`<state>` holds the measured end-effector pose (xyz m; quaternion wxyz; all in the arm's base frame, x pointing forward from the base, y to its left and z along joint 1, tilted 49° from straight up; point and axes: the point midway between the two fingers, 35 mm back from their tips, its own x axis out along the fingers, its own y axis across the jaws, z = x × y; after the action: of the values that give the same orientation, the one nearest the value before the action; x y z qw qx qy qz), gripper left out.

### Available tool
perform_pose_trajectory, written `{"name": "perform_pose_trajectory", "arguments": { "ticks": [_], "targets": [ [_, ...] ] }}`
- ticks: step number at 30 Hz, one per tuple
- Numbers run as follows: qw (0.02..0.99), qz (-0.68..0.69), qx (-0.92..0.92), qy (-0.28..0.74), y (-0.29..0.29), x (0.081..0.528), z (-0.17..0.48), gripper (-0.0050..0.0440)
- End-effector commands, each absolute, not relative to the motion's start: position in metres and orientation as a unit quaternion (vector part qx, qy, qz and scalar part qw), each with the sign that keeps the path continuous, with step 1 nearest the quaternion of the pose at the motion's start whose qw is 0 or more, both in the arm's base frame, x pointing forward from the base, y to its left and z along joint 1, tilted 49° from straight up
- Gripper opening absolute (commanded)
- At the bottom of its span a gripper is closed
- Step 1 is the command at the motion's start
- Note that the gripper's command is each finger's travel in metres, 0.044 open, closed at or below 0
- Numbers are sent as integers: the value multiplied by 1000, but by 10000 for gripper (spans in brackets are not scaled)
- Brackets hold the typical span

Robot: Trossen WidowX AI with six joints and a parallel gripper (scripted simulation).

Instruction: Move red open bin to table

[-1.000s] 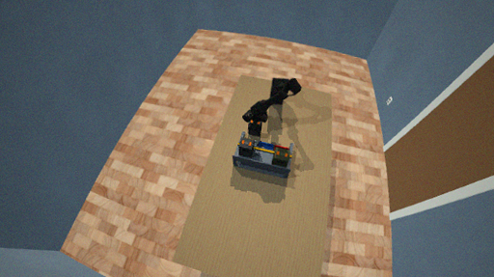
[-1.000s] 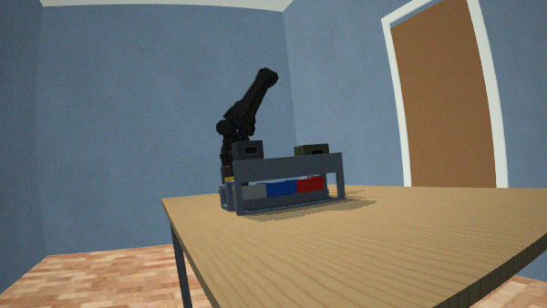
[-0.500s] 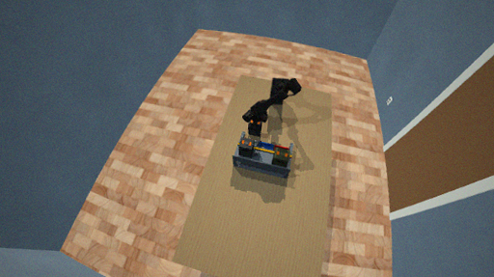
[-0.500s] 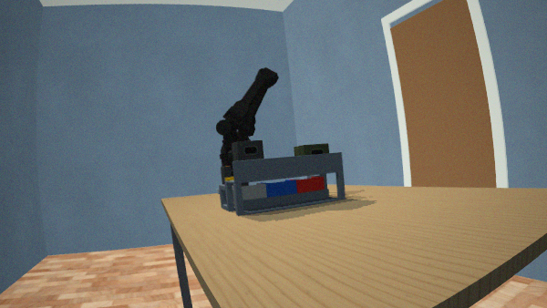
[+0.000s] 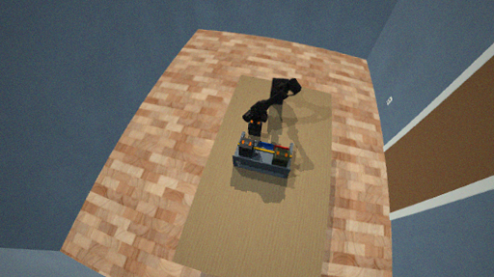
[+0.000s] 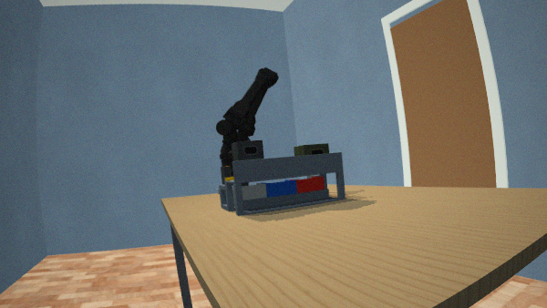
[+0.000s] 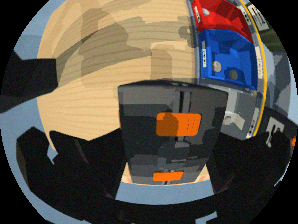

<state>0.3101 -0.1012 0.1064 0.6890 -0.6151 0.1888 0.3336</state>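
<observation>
The red open bin [image 5: 282, 148] [image 6: 310, 184] [image 7: 216, 11] sits on the lower level of the dark grey shelf [image 5: 261, 166] [image 6: 287, 166], at its right end, beside a blue bin [image 5: 266, 145] [image 6: 281, 188] [image 7: 226, 56]. A light grey bin [image 6: 253, 191] [image 7: 166, 103] with a pale part in it fills the left slot. My gripper [image 5: 254, 130] [image 7: 166, 127] is behind the shelf's left end, low down, and has a dark grey box with orange patches between its fingers. It is well apart from the red bin. The top and exterior views hide the fingers behind the shelf.
A dark box [image 5: 246, 150] [image 6: 247, 149] and an olive box [image 5: 282, 158] [image 6: 311, 149] stand on the shelf's top. The shelf stands on a wooden table [image 5: 258, 228] [image 6: 365, 246]. The arm's base is at the far end of the table.
</observation>
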Motion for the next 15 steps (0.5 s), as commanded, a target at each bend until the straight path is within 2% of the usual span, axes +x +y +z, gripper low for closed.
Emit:
{"name": "perform_pose_trajectory", "arguments": {
  "ticks": [1,15],
  "targets": [
    [689,312,-627,185,-108,310,122,0],
    [689,312,-627,186,-108,310,122,0]
  ]
}}
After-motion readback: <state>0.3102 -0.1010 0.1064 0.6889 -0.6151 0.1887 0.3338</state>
